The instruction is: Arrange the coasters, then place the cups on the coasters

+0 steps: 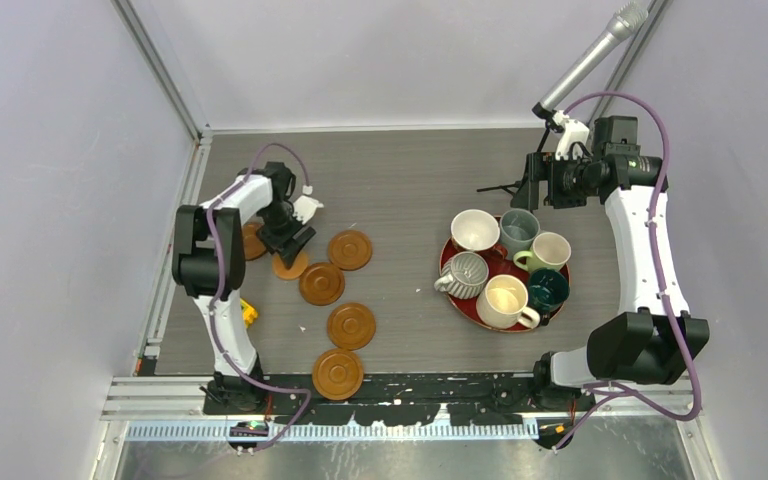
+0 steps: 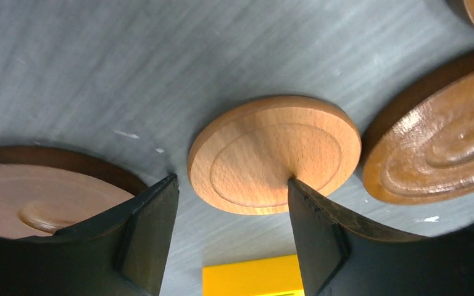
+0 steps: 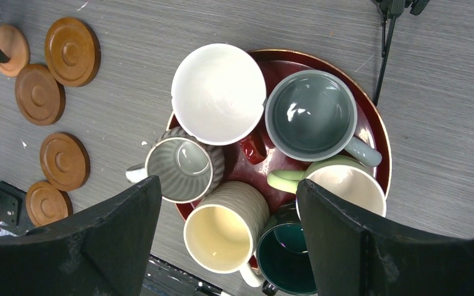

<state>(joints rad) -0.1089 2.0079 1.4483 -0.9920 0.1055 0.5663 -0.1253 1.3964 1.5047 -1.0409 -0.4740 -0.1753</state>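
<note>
The left gripper is open low over the table, one finger over a pale coaster, the other just beside the rim. Five more coasters lie nearby. The right gripper hangs open above the red tray, which holds all six cups.

No text, label, brand, number or sign can be read in any of the views.
</note>
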